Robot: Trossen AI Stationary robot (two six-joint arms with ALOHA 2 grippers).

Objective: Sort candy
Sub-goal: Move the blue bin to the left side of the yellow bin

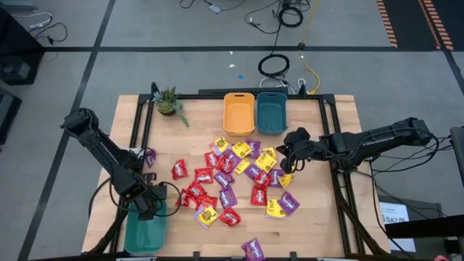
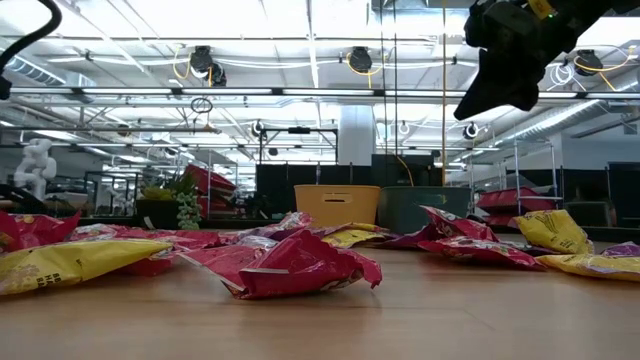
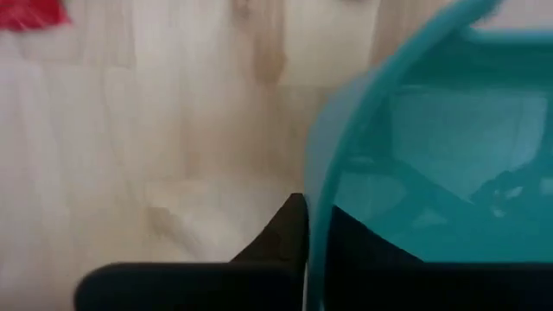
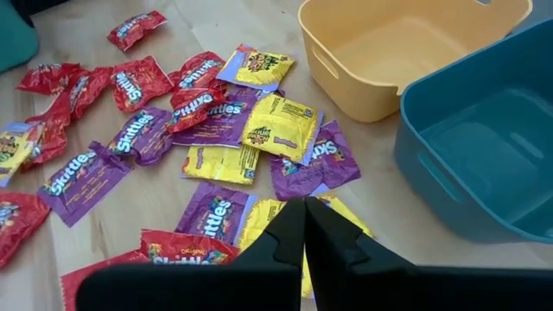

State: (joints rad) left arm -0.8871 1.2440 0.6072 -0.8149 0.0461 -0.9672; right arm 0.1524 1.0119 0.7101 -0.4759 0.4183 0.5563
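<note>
The candy [image 1: 235, 177] lies scattered in a loose pile across the middle of the wooden bench [image 1: 196, 123], red, purple and yellow packets overlapping one another, with one purple packet [image 1: 253, 249] apart at the near edge and another [image 1: 149, 155] off toward the left side.

At the far edge of the bench an orange bin [image 1: 239, 113] and a dark teal bin [image 1: 271, 112] stand side by side, touching or nearly so. The right wrist view shows the inside of both with no packets in the parts that can be seen. A small potted plant [image 1: 169, 101] stands left of them.

The left hand [image 1: 150, 205] is at the near left corner, over the rim of a third bin, light teal [image 1: 145, 232]. Its fingers are closing on the rim. In the left wrist view the bin's rim [image 3: 346, 130] runs right between them.

The right hand [image 1: 290, 161] hangs above the right side of the pile, over yellow and purple packets. Its fingers [image 4: 302, 233] are closed against each other with nothing between them. In the low view it sits high above the bench, well clear of the candy.
</note>
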